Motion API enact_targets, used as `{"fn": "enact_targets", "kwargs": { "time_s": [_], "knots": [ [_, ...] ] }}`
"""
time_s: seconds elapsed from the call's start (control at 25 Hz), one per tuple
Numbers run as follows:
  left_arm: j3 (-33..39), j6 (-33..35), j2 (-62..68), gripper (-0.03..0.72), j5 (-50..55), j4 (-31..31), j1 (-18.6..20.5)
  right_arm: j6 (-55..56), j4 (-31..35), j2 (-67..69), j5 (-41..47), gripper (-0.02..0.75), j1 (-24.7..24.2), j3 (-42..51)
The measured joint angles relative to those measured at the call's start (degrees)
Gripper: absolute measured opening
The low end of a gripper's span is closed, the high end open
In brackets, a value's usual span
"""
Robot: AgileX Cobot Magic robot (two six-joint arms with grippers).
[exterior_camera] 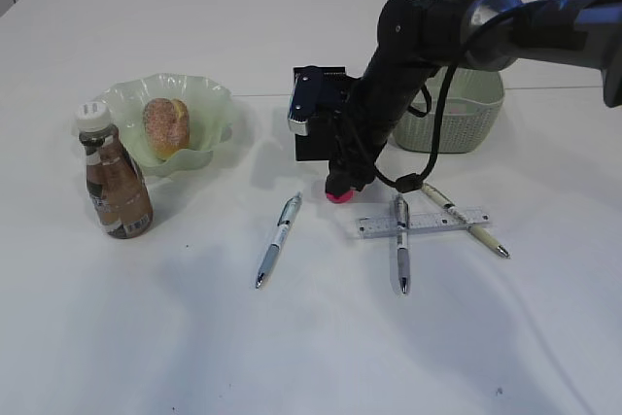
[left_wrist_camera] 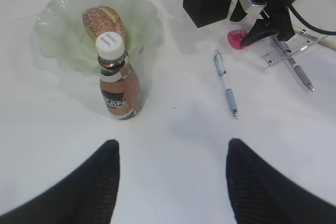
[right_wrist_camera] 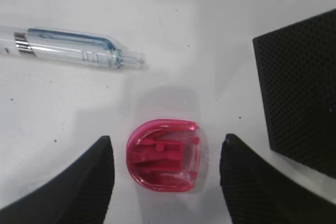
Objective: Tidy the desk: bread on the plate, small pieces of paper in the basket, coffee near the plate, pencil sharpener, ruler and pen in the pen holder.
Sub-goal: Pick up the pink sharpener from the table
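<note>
My right gripper [right_wrist_camera: 167, 140] stands open low over the desk [exterior_camera: 292, 337], its fingers on either side of the pink pencil sharpener [right_wrist_camera: 164, 155], apart from it. The black mesh pen holder [exterior_camera: 313, 148] stands just behind. One pen [exterior_camera: 279, 238] lies to the left; two more pens [exterior_camera: 401, 243] cross the ruler [exterior_camera: 428, 222] on the right. The bread [exterior_camera: 166, 125] rests in the wavy green plate [exterior_camera: 209, 104], and the coffee [exterior_camera: 115, 182] stands upright next to it. My left gripper [left_wrist_camera: 173, 142] is open and empty over bare desk. No small pieces of paper are in view.
The green basket [exterior_camera: 452, 114] stands at the back right, partly behind my right arm [exterior_camera: 428, 36]. The arm reaches in from the upper right over the pen holder. A seam in the tabletop runs across behind the plate.
</note>
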Motion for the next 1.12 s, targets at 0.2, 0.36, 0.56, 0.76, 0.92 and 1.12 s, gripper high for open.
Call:
{"fn": "enact_targets", "kwargs": {
  "time_s": [0.2,0.36,0.56,0.76,0.92,1.12],
  "knots": [
    [0.0,0.0,0.0,0.448,0.0,0.0,0.0,-0.5,0.1,0.3,-0.3,0.499,0.0,0.0],
    [0.0,0.0,0.0,0.448,0.0,0.0,0.0,-0.9,0.3,0.9,-0.8,0.499,0.0,0.0],
    [0.0,0.0,0.0,0.448,0.0,0.0,0.0,-1.0,0.4,1.0,-0.9,0.499,0.0,0.0],
    [0.0,0.0,0.0,0.448,0.0,0.0,0.0,-1.1,0.4,1.0,-1.3,0.499,0.0,0.0],
    [0.0,0.0,0.0,0.448,0.1,0.0,0.0,-1.1,0.4,1.0,-1.4,0.499,0.0,0.0],
    [0.0,0.0,0.0,0.448,0.2,0.0,0.0,-1.1,0.6,1.0,-1.7,0.499,0.0,0.0]
  ]
}}
